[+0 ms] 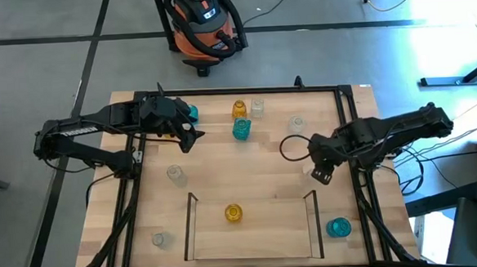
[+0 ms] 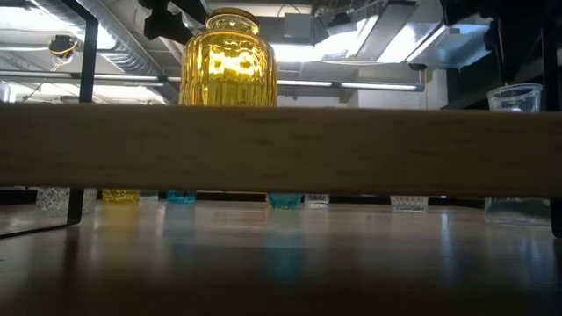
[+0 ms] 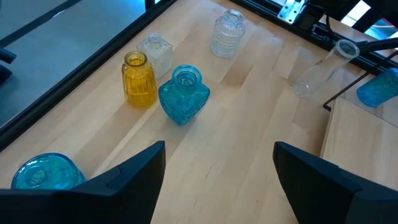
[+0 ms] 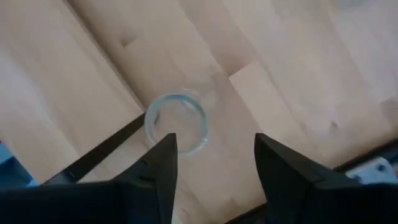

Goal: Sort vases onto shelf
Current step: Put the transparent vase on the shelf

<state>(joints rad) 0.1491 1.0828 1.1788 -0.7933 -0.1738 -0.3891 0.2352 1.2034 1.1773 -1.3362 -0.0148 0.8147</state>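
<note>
Vases are mostly scattered outside the shelf; only 1 amber vase stands inside its rail. My right gripper hangs above a clear vase by the rail's right end, fingers apart around nothing, probably lining up. The left gripper waits spread wide near the far cluster.

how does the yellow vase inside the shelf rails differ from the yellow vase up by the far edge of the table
The yellow vase on the shelf stands alone between the rails; the far yellow vase stands outside them, in a cluster with a clear vase and a teal vase. In the low view the shelf one looks round-bodied and wide; in the left wrist view the far one looks slimmer, with a narrower neck. Both are ribbed, translucent amber glass, upright, and neither is held.
</note>
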